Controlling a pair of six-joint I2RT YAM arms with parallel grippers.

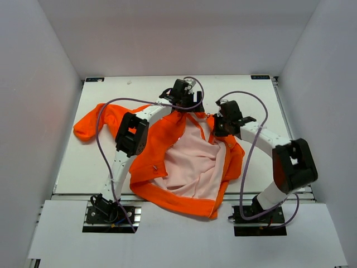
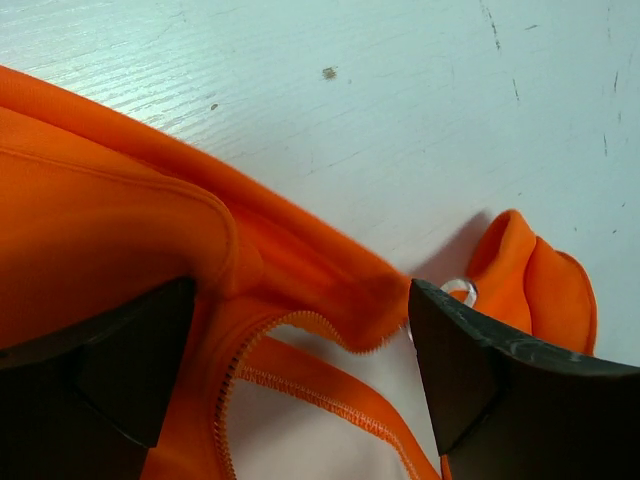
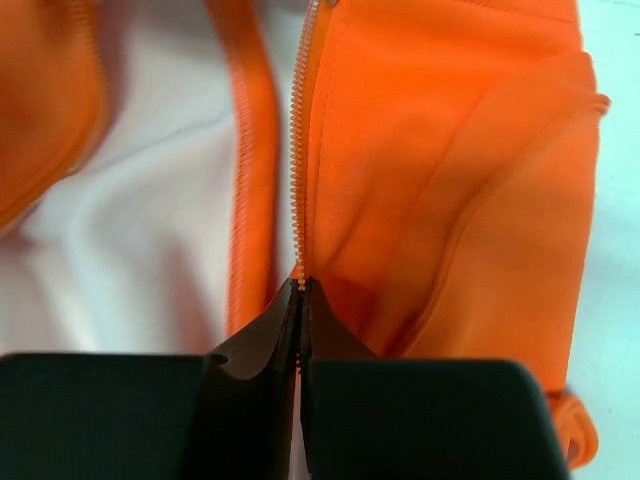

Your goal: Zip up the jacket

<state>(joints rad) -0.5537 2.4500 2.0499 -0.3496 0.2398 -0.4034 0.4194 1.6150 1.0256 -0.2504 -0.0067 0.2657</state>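
Observation:
The orange jacket (image 1: 162, 142) lies open on the white table, its pale pink lining (image 1: 192, 162) facing up. My left gripper (image 1: 179, 107) is open over the collar end; its fingers (image 2: 470, 350) straddle an orange fold and a curved run of zipper teeth (image 2: 300, 322), with a small clear ring (image 2: 462, 290) by the right finger. My right gripper (image 1: 216, 124) is shut on the jacket's zipper edge (image 3: 298, 180); the teeth run straight up from the pinched fingertips (image 3: 300, 285). The dark patch is out of view.
One sleeve (image 1: 92, 125) stretches to the left on the table (image 1: 268, 106). White walls enclose the table on three sides. Purple cables (image 1: 251, 139) loop from both arms over the jacket. The hem (image 1: 178, 204) lies close to the near edge.

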